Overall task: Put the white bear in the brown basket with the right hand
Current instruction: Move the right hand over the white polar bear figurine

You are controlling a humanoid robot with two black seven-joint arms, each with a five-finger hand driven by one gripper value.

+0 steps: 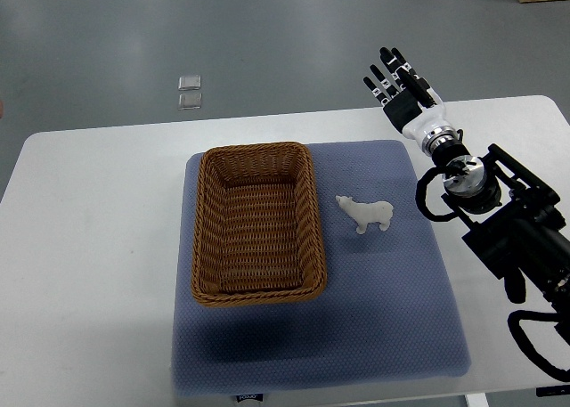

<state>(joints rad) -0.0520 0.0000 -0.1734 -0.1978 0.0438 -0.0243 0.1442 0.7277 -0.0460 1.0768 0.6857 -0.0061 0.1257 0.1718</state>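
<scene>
Top view, single camera. Nearest the robot: front edge of a blue-grey mat (pixel 374 336), which lies on a white counter (pixel 89 247) and covers its middle.

On the mat, left of centre: brown basket (pixel 207 247), woven, rectangular, long side running away from the camera. Nothing inside it.

Just right of the basket, apart from its rim: white bear (pixel 366 214), lying on the mat, head pointing toward the basket. Not touched by anything.

Right arm enters from the right edge, black links and cables over the mat's right border, white wrist section beyond.

Right robot hand (pixel 397 83): past the far right corner of the mat, fingers (pixel 381 76) extended and slightly spread, holding nothing. Well apart from the bear.

Farthest: grey floor, with two small clear square items (pixel 189 91) lying on it beyond the counter.
</scene>
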